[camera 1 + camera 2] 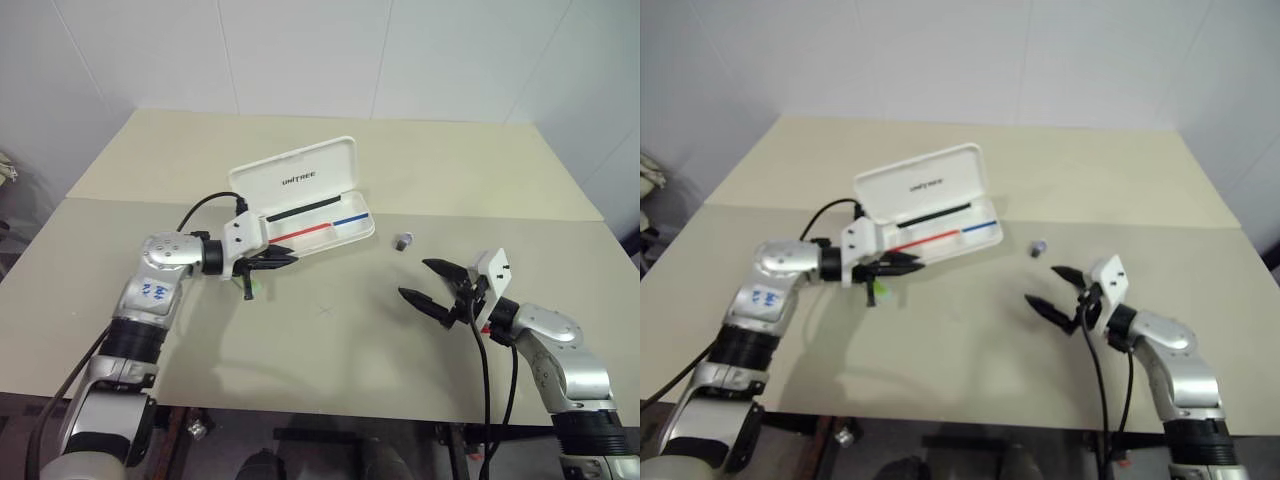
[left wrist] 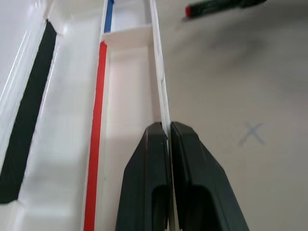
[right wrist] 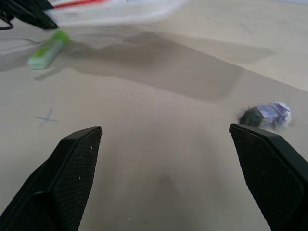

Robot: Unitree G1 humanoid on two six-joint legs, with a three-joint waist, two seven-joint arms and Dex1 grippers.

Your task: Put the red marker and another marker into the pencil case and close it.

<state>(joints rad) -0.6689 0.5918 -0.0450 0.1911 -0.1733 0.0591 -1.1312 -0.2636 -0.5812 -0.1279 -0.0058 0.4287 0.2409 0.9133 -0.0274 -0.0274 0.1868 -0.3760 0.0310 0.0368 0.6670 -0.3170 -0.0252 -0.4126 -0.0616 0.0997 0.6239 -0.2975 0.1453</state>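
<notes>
Left gripper (image 1: 285,260) pinched shut on pencil case (image 1: 305,195) front wall, case open mid-bench. Right gripper (image 1: 432,282) wide open, empty. Green marker (image 1: 251,287) lies below left gripper. Rigid, light, slick plastic; grab markers mid-barrel.

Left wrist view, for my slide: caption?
Shut left pincer grips the open pencil case's front wall; red marker lies outside.

Glossy white plastic pencil case (image 1: 300,190); matt beige table (image 1: 330,350).
</notes>
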